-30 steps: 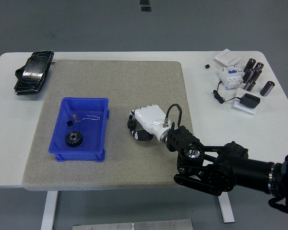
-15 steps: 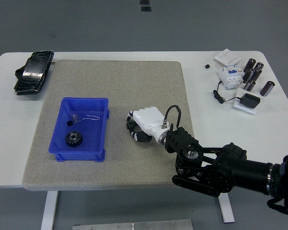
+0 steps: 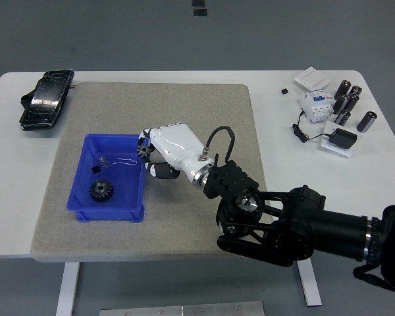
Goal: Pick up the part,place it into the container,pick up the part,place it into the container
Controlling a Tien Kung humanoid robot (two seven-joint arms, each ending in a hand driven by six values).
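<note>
The part, a small dark toothed gear (image 3: 143, 151), sits gripped in the curled fingers of the right hand (image 3: 166, 153), just over the right rim of the blue plastic container (image 3: 79, 197). The white counter (image 3: 276, 148) on a grey floor carries a coarse grey felt mat (image 3: 184, 112). Another black gear (image 3: 101, 191) lies in the container. No readable writing.

I see a white worktop (image 3: 6, 224) with rounded corners, covered mostly by a grey felt mat (image 3: 164, 112), standing on white legs (image 3: 69, 289) above a dull grey floor (image 3: 118, 33) under even light.
</note>
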